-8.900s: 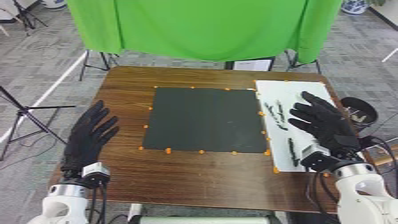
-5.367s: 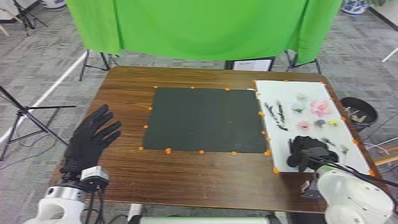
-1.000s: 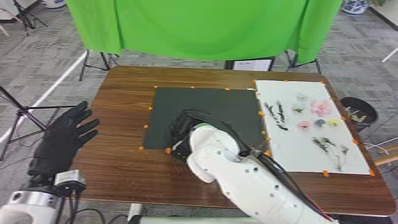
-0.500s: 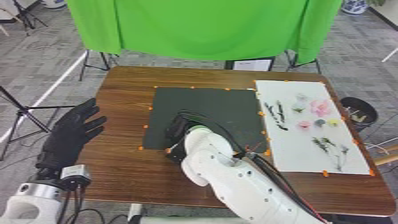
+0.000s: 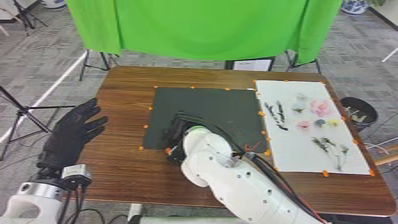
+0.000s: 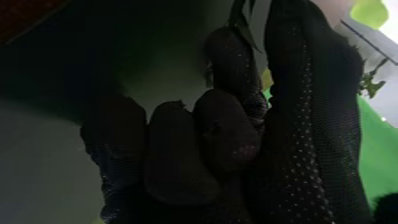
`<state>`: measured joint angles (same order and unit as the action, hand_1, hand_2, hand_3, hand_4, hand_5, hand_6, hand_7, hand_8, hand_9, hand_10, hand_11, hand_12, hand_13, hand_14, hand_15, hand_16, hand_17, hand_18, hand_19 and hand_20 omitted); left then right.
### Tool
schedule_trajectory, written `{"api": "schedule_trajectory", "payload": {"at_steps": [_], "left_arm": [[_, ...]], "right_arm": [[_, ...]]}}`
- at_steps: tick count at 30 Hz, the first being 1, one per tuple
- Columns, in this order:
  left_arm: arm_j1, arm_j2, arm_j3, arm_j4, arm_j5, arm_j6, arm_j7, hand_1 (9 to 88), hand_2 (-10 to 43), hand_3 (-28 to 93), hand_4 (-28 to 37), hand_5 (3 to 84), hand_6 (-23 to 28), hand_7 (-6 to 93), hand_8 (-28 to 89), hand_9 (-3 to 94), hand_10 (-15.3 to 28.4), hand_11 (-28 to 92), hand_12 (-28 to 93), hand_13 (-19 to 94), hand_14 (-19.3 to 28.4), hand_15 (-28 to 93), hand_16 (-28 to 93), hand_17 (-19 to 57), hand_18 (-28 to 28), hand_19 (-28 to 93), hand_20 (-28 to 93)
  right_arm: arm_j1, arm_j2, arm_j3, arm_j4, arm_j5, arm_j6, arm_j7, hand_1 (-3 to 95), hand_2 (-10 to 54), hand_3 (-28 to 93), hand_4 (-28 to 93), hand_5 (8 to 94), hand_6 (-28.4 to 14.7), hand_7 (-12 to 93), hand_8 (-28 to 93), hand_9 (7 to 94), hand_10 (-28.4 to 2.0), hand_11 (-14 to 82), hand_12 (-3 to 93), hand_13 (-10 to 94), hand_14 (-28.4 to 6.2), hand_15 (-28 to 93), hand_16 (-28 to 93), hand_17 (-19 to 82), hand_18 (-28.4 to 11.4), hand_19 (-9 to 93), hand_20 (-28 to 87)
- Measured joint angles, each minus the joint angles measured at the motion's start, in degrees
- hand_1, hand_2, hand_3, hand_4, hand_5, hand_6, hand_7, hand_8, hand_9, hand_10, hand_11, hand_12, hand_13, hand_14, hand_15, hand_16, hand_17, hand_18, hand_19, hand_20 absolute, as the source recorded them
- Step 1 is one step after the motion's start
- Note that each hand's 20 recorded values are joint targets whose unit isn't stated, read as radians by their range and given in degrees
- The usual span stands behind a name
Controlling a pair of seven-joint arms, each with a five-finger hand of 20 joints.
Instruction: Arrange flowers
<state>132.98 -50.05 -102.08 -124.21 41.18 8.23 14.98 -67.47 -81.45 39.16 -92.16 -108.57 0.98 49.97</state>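
My left hand [image 5: 75, 131] is open above the table's left side. My right hand [image 5: 178, 142] is at the left part of the black mat [image 5: 226, 107], mostly behind its own wrist. In the right wrist view my right hand [image 6: 231, 132] has curled fingers, pinching a thin dark stem with narrow leaves [image 6: 238, 17]. On the white sheet [image 5: 289, 160] lie dark twigs [image 5: 280, 115], a large pink flower [image 5: 321, 107], a smaller pink flower [image 5: 304, 125], a yellow flower [image 5: 334, 122], pale blooms [image 5: 299, 106] and leafy stems [image 5: 333, 149].
Orange tabs mark the edges of mat and sheet on the brown table [image 5: 124, 182]. A dark bin [image 5: 359, 111] stands beyond the table's right edge, a green cloth [image 5: 195, 30] hangs behind the far edge, and a tripod [image 5: 31, 117] stands at the left.
My right hand has moved from the white sheet left to the black mat, and a dark stem has left the sheet's near part. My left hand has shifted slightly toward the near left.
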Motion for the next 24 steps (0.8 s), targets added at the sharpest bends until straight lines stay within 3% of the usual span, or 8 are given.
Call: {"api": "schedule_trajectory", "payload": {"at_steps": [24], "left_arm": [[1.28,-1.29,-0.11,0.00,0.15,-0.38,-0.65,27.9,-4.3,68,-23.2,29.2,3.3,22.0,-10,22.8,11.7,19,20,20,17.3,32,1,-9.8,25.3,43,7]], "right_arm": [[-0.90,1.90,-0.98,-0.83,-8.85,-6.54,-3.79,72.5,-8.7,-28,68,61.1,-0.4,52,16,76.2,-7.8,69.9,60.5,76,-8.0,88,42,47,-21.8,93,73]]}}
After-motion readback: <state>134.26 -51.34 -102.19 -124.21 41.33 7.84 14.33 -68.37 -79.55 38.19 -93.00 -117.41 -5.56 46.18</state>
